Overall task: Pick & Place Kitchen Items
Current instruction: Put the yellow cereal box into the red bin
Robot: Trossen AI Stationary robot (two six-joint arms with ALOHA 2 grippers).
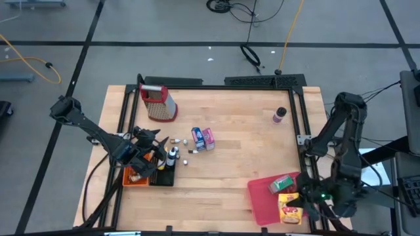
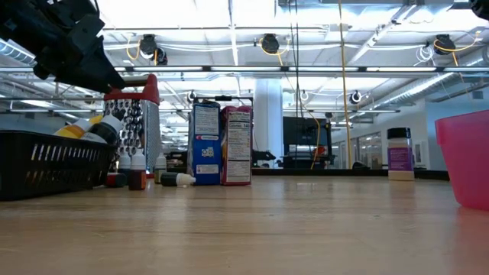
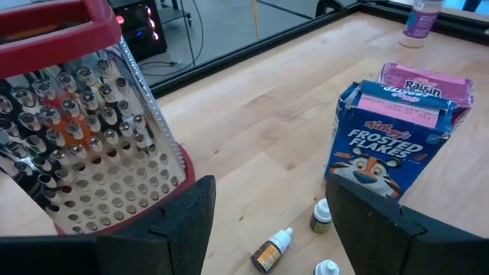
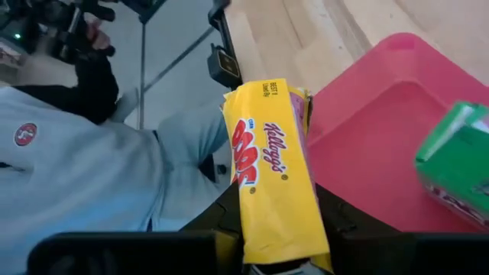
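The blue carton (image 3: 386, 145) reads "Kellogg's FROSTED FLAKES". The pink carton (image 3: 432, 82) behind it shows "Raisin". The yellow carton (image 4: 275, 172) carries "Kellogg's" in black, with red letters beside it and "BEST" print at one end.

The wooden table (image 1: 236, 164) has a black frame round its edge. Near the far left corner stands a red-topped grater (image 1: 157, 103). Toward the middle, a blue carton (image 1: 197, 137) and a pink carton (image 1: 208, 138) stand upright, touching — little bottles (image 1: 174, 140) lie scattered beside them. At the left edge sit a black basket (image 1: 164, 176) and an orange tray (image 1: 134, 178). A purple-labelled jar (image 1: 279, 115) stands alone far right, and a red bin (image 1: 266, 200) rests at the near right corner.
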